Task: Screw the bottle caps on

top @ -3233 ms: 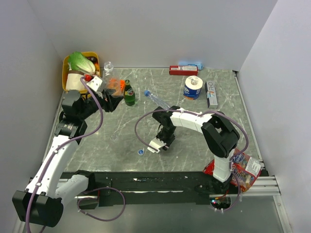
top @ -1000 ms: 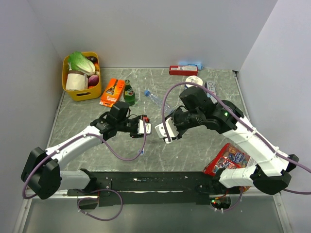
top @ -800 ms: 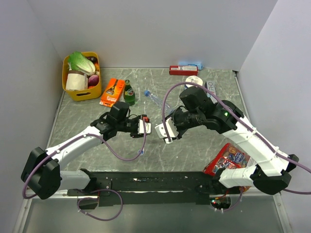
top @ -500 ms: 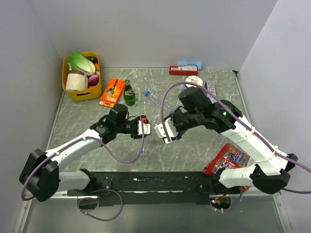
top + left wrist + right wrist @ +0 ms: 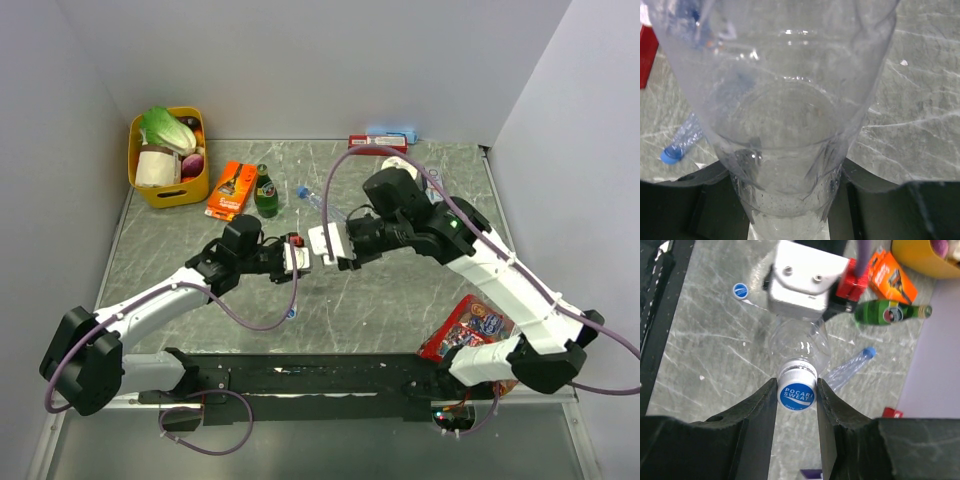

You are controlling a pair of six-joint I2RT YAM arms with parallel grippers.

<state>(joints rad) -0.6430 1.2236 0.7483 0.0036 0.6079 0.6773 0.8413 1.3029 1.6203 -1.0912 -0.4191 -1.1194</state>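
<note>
Over the middle of the grey marbled table [image 5: 400,300] the two arms meet around one clear plastic bottle [image 5: 799,342], held off the surface and roughly upright. The left end effector [image 5: 293,258] is closed on the end of the bottle away from the neck. The right end effector [image 5: 796,383] is clamped on a blue cap [image 5: 796,396] marked Pocari Sweat, one finger on each side. That cap sits on the white neck ring, so I judge threading to be under way; how far home it is I cannot tell. A second clear bottle [image 5: 320,205], already capped, lies on the table behind, near a green glass bottle [image 5: 265,192]. One loose blue cap [image 5: 740,290] lies on the table nearer me than the left end effector.

The held bottle looks empty, light and thin-walled, so it will likely dent or twist under a hard squeeze, and the stiffer base is the better hold. The cap is small, rigid and probably slick, best pinched across its rim and kept square to the neck to avoid cross-threading
</note>
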